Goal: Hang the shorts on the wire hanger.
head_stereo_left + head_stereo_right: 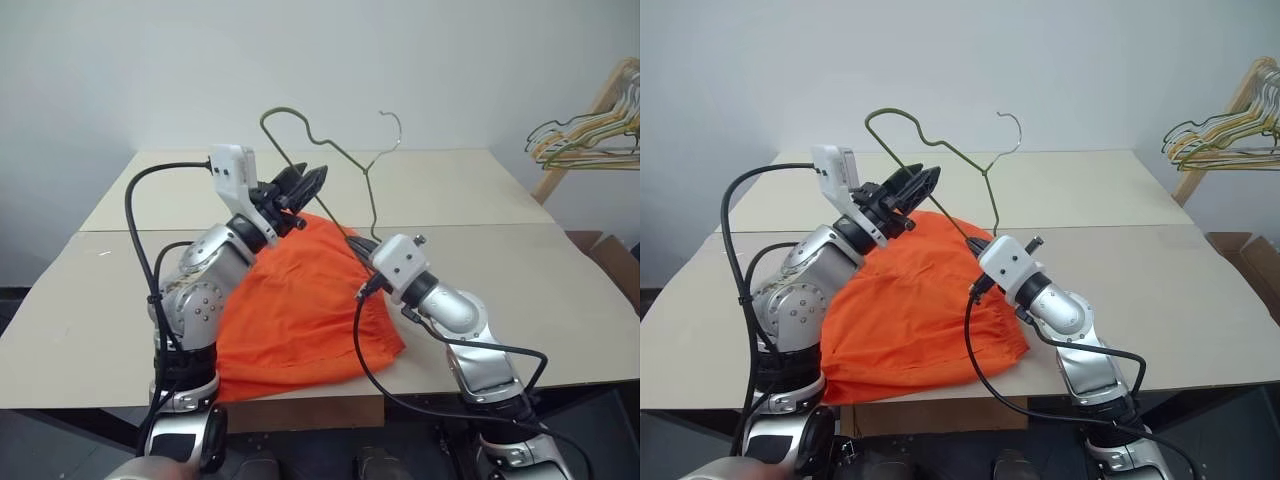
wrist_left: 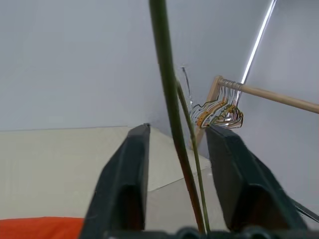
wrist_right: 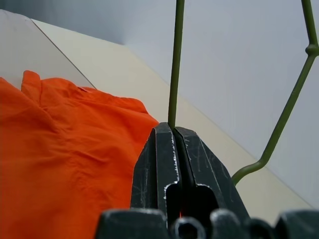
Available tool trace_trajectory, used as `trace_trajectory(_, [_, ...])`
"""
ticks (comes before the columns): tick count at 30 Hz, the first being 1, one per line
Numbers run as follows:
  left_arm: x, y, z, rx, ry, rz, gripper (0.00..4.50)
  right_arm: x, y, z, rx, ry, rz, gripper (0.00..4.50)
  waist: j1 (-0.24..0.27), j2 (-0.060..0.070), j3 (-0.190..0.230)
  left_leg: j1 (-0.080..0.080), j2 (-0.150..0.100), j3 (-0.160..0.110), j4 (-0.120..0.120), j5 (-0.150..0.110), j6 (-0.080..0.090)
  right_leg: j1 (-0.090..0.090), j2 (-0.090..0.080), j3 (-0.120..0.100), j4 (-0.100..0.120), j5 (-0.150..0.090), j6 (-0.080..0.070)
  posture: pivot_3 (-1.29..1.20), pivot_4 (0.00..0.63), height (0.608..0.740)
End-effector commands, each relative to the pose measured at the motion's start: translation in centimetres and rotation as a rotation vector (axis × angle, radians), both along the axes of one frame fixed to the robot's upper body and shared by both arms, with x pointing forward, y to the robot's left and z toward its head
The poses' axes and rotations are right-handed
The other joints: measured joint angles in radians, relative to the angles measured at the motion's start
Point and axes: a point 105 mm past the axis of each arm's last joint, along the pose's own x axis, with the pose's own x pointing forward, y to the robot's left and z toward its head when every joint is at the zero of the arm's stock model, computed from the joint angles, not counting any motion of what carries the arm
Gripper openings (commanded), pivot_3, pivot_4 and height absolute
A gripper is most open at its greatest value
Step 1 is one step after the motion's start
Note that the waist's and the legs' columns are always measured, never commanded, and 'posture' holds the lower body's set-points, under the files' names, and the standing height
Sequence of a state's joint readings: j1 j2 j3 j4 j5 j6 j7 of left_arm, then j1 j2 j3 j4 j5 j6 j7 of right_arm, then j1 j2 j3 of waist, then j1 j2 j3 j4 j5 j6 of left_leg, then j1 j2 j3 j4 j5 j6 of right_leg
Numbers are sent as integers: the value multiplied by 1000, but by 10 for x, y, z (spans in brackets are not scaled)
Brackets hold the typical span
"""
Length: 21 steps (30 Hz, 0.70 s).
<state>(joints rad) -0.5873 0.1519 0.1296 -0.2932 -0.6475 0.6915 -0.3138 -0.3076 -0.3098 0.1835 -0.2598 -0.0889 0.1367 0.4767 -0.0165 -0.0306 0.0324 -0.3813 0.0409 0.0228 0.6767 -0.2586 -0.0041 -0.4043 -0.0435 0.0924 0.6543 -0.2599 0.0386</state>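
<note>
Two arms of silver-grey rounded metal segments with black joint rings. Small dark screws dotting the left arm's shoulder housing. White boxy camera mount near each wrist. Black cables looping loosely along both arms, one in a wide arc. Left gripper and right gripper: two matte black, scuffed, tapered fingers each.

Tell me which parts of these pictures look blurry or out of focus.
Left wrist view: the wire hanger between the near fingers is soft and smeared, the wooden rack behind sharper. Right wrist view: the shorts are slightly soft, the right gripper crisp. Eye views: evenly lit, no glare.
</note>
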Motion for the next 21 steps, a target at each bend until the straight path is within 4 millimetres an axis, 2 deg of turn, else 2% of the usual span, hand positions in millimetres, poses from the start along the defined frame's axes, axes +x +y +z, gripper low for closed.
trace_trajectory(1, [-8,-3,13,-1,-71,-18,533,-2,0,17,43,-56,20,0,-1,0,0,0,0,0,0,0,0,0,0,0,0,0,0,5,0,740])
trace_trajectory(3, [-9,-3,13,-4,-81,-27,44,-3,-1,17,48,-51,28,0,0,0,0,0,0,0,0,0,0,0,0,0,0,0,0,5,0,740])
trace_trajectory(6, [-12,-2,15,8,-107,-35,44,-5,-2,17,35,-51,50,0,-2,0,0,0,0,0,0,0,0,0,0,0,0,0,0,-1,0,740])
trace_trajectory(10, [-9,1,13,93,-132,-2,0,-8,-3,20,33,-44,84,1034,-5,0,0,1,0,0,0,0,0,0,0,0,0,0,0,-7,0,740])
trace_trajectory(15, [-12,26,24,109,-205,-16,0,-17,-19,42,76,-72,151,2744,-4,0,0,0,0,0,0,0,0,0,0,0,-1,0,0,-7,0,740])
trace_trajectory(17, [-13,35,29,93,-218,-33,0,-23,-26,45,75,-55,201,3562,-4,0,0,0,0,0,0,0,0,0,0,-1,-2,0,0,-11,0,740])
trace_trajectory(19, [-23,44,36,60,-243,-107,0,-26,-35,44,94,36,266,4070,-5,0,0,0,1,0,0,0,0,1,0,-1,-2,0,0,-14,0,740])
trace_trajectory(21, [-46,56,47,22,-307,-272,0,-28,-47,40,149,256,365,4070,-8,0,0,0,1,0,0,0,0,1,0,-2,-2,0,0,-15,0,740])
